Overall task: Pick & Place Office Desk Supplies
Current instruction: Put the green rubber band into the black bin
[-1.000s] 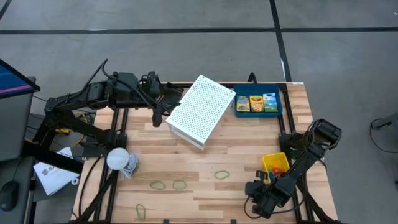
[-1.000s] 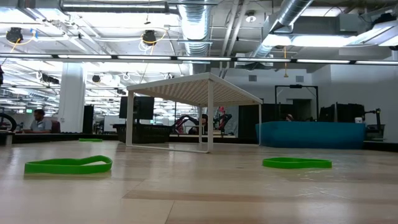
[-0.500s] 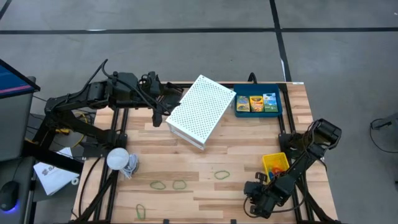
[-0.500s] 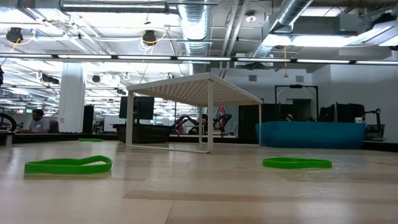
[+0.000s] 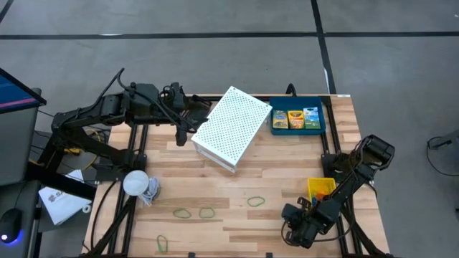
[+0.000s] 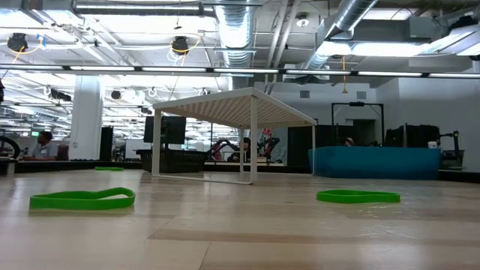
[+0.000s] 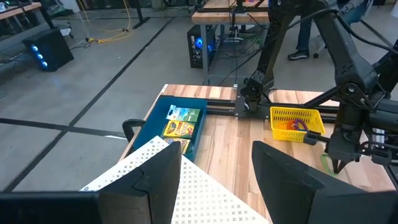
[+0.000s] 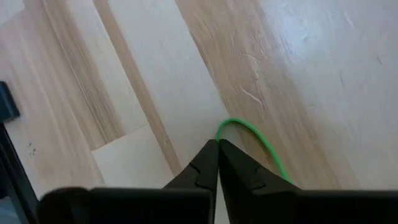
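Hanging low over the near right part of the wooden table [image 5: 237, 193], the right hand [image 8: 217, 163] had its two dark fingers pressed together, tips meeting with a thin green rubber band [image 8: 258, 143] curving out from between them; whether the band was truly pinched or only lay under the tips could not be told. From above, that hand [image 5: 295, 228] sat just in front of the yellow mesh tray [image 5: 320, 189], which held a few coloured loops.

Farther back, at the right rear corner, the blue tray [image 5: 297, 117] carried three small crayon packs [image 5: 295, 119] set side by side. Beside it, at the middle rear, a white perforated shelf [image 5: 230, 127] stood at a slant to the table edges. The left hand [image 5: 183, 133] rested at the left end of that shelf, fingers [image 7: 158, 180] spread apart, with the shelf's perforated top just under them in the left wrist view.

Three green rubber-band loops lay on the near part of the table: one left [image 5: 182, 213], one just beside it [image 5: 207, 212], and one farther right [image 5: 256, 201]. A fourth green loop [image 5: 161, 243] lay close to the front left edge. A white round bulb-like object [image 5: 136, 183] sat at the left edge.

From table height, two of the green loops [image 6: 82, 199] [image 6: 358, 196] lay flat and well apart, with the white shelf [image 6: 238, 105] standing on its legs behind them and the blue tray [image 6: 375, 161] to its right.
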### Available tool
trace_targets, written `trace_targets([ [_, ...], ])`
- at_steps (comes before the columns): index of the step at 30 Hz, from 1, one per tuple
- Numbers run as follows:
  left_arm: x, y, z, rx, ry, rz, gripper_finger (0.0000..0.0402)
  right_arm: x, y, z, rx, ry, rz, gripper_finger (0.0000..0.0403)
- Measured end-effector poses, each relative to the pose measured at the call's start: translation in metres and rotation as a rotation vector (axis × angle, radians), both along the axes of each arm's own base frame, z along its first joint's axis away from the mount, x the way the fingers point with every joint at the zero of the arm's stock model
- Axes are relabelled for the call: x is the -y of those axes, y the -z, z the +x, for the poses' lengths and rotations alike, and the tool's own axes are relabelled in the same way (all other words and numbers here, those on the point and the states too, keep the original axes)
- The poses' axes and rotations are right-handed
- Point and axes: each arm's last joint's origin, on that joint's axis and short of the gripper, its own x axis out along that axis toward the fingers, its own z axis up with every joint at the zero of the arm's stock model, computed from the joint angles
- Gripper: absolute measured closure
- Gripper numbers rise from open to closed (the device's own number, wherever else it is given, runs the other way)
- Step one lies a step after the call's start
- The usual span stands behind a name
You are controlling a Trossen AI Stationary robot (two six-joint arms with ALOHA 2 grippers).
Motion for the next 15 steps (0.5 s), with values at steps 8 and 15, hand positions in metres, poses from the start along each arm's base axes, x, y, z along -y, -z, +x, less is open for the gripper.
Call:
trace_targets([
  [8, 0.000, 0.000, 0.000, -0.001, 0.000, 0.000, 0.0211, -0.006, -0.013, 0.004, 0.031, -0.081, -0.006, 0.0402],
  [15, 0.000, 0.000, 0.000, -0.001, 0.000, 0.000, 0.0211, -0.019, -0.054, 0.016, 0.164, -0.218, -0.011, 0.0402],
])
